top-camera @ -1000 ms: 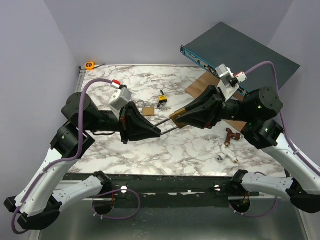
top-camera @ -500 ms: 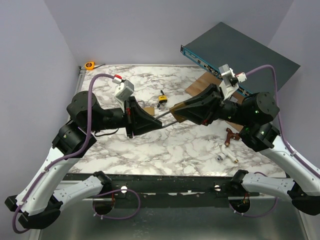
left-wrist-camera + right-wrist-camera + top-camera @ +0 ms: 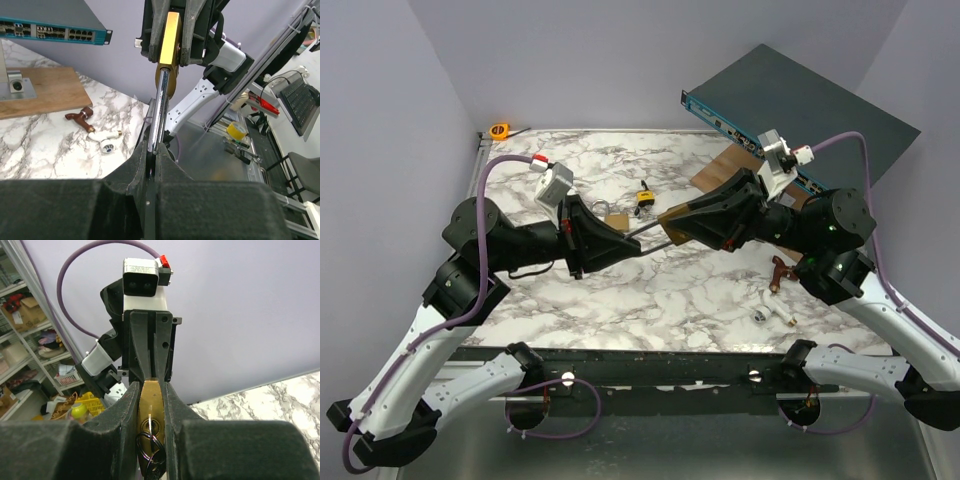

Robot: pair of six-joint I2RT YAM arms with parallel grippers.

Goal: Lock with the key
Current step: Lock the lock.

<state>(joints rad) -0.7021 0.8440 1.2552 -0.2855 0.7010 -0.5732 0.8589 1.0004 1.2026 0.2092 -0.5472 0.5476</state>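
Top external view shows the brass padlock [image 3: 672, 222] held in the air above the veined marble table [image 3: 670, 290], stretched between the two arms. The right gripper [image 3: 667, 226] is closed on its blocky, rectangular body, and the left gripper [image 3: 636, 240] is pinched fully together on the far end of its long, slim, polished-steel shackle [image 3: 651, 232]. In the right wrist view a thin metal key [image 3: 149, 425] sits in the keyhole in the body's end face, with dark wire rings [image 3: 151, 452] hanging from it between the matte black fingers [image 3: 125, 410].
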